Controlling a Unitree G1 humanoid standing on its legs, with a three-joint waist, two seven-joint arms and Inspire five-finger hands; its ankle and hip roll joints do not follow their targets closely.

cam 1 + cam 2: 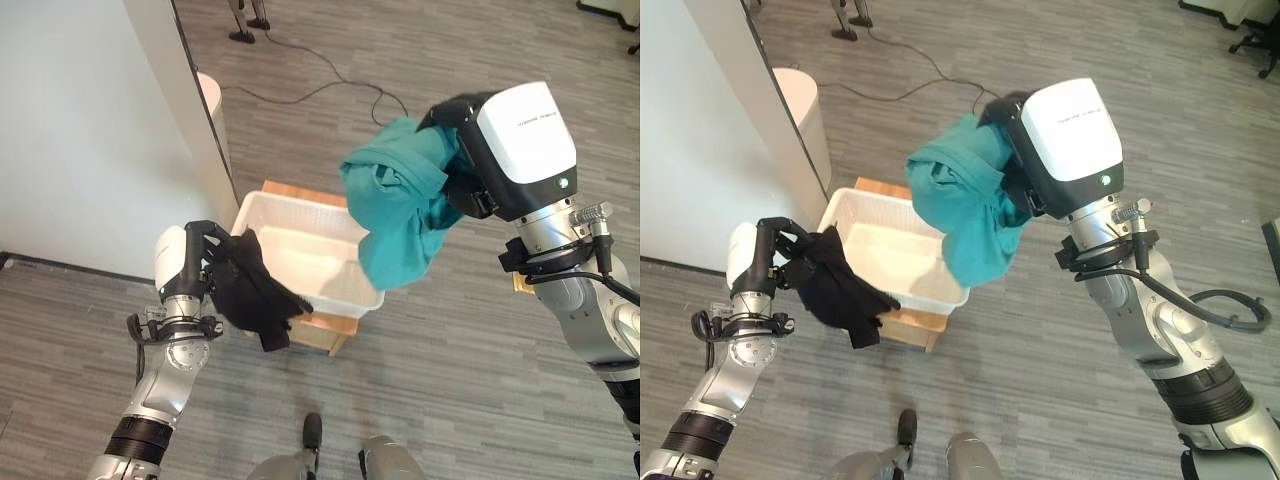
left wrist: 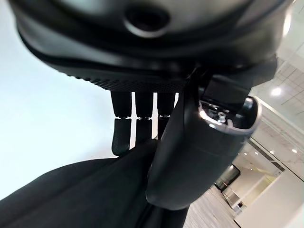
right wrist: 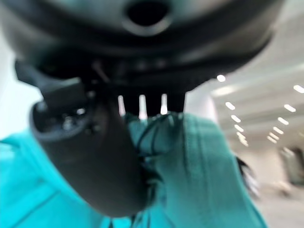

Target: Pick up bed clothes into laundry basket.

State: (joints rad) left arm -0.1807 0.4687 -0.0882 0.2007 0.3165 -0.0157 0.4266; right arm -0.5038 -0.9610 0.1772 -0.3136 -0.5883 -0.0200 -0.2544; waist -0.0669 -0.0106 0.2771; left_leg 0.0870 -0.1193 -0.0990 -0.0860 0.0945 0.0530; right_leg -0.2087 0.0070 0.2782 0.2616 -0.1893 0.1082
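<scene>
Both hands (image 1: 205,255) (image 1: 455,165) raised (fingers curled)

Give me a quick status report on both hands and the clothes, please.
Left hand shut on black garment, beside white basket. Right hand shut on teal garment, above basket. Nothing blocking.

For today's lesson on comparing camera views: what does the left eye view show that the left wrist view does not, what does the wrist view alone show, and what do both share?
Left eye view alone: the white laundry basket on a low wooden stand, and the right hand holding a teal garment raised above the basket.

Left wrist view alone: from very close, the left hand's fingers curled over the cloth, with the thumb pressed against it.

Both: the left hand gripping a black garment, with the white wall behind.
</scene>
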